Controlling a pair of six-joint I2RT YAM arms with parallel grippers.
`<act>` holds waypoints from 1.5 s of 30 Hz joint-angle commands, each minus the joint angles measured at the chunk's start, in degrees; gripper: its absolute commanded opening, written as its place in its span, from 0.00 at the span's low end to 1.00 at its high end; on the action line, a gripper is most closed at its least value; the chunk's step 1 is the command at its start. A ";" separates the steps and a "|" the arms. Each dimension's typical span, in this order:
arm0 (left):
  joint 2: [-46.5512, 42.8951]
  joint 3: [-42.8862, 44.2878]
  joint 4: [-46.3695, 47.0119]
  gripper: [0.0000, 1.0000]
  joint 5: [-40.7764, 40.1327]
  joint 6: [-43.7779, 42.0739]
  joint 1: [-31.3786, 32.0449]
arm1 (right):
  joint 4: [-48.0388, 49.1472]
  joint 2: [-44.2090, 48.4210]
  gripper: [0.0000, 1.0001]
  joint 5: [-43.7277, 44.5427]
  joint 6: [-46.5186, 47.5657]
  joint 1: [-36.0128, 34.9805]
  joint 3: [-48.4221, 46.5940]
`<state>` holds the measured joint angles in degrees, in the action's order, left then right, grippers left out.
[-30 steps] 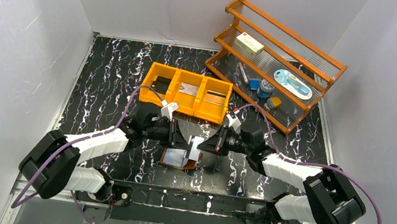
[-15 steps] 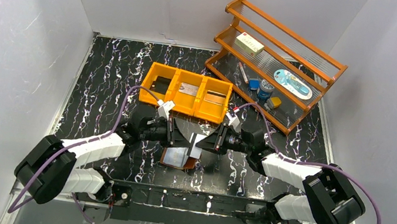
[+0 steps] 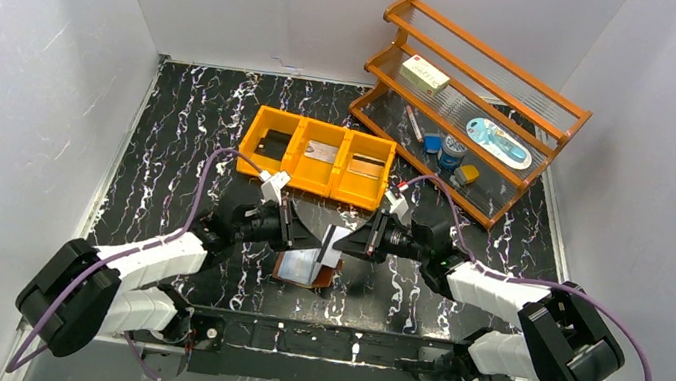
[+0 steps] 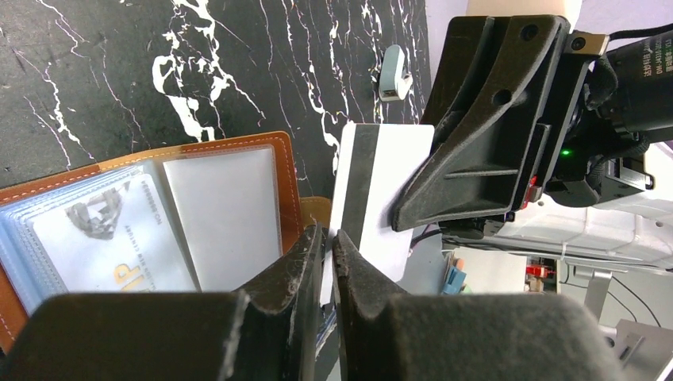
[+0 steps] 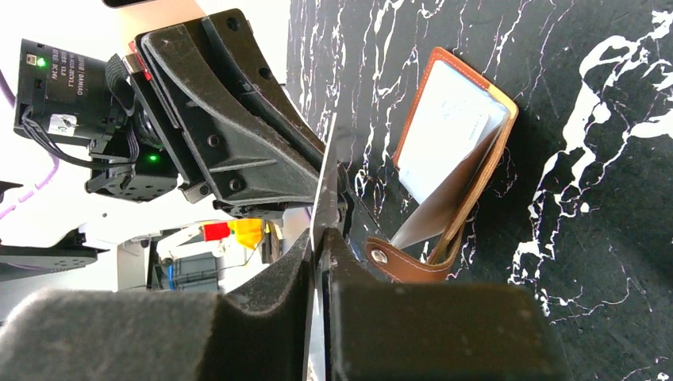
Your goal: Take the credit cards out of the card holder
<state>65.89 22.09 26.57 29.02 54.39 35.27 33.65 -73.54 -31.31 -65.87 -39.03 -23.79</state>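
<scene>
A white credit card (image 3: 330, 246) with a black stripe stands on edge just above the open card holder (image 3: 307, 269). Both grippers meet on it. My left gripper (image 4: 328, 238) is shut on the card's (image 4: 381, 186) lower corner. My right gripper (image 5: 317, 242) is shut on the same card (image 5: 324, 182), which shows edge-on there. The brown card holder (image 4: 159, 214) lies open on the table. More cards sit in its clear sleeves, and its snap tab (image 5: 405, 262) curls up.
Behind the grippers stands an orange three-compartment bin (image 3: 317, 155) with a dark card (image 3: 272, 145), a grey card (image 3: 322, 152) and a tan card (image 3: 368, 167) in it. A wooden rack (image 3: 472, 110) of small items stands at the back right. White walls close in both sides.
The left arm has drawn back a little to the left. The card has tilted between the two grippers, its top now leaning to the right. The right gripper has taken hold of it.
</scene>
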 commanded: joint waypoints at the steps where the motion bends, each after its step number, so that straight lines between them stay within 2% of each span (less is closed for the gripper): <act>1: -1.67 -0.81 0.35 0.09 -1.34 -0.04 0.07 | 4.05 1.88 0.11 -0.02 -0.74 -0.26 0.13; 6: -2.80 -0.05 -2.52 0.15 -2.27 -1.82 0.07 | 1.11 2.32 0.01 1.15 0.24 -0.24 -1.00; 10: -4.51 2.89 -10.10 0.32 -5.33 -5.69 0.09 | -6.39 3.68 0.00 4.22 4.06 -0.24 -3.50; 17: -11.01 6.05 -26.46 0.60 -17.61 -10.84 -0.04 | -22.35 3.34 0.00 11.68 13.62 -0.25 -13.75; 21: -11.91 9.60 -36.40 0.68 -25.56 -14.28 -0.19 | -26.05 1.15 0.00 14.34 16.73 -0.23 -18.59; 25: -13.12 12.72 -44.25 0.85 -34.53 -16.50 -0.65 | -30.41 -3.10 0.00 15.75 21.37 -0.19 -25.55; 27: -13.15 14.23 -47.07 0.90 -36.25 -17.52 -2.26 | -32.93 -5.65 0.00 16.59 23.92 -0.23 -30.39; 38: -8.29 21.49 -54.45 0.97 -27.70 -23.06 -21.77 | -39.14 -18.86 0.00 20.95 31.42 -0.25 -48.46; 45: -10.70 20.92 -54.76 0.98 -38.25 -28.31 -23.36 | -48.42 -29.45 0.00 31.66 38.93 -0.39 -65.35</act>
<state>57.52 42.26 -26.30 -3.57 30.41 12.29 -10.15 -98.80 -7.40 -33.15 -39.13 -79.50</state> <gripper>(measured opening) 0.982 0.020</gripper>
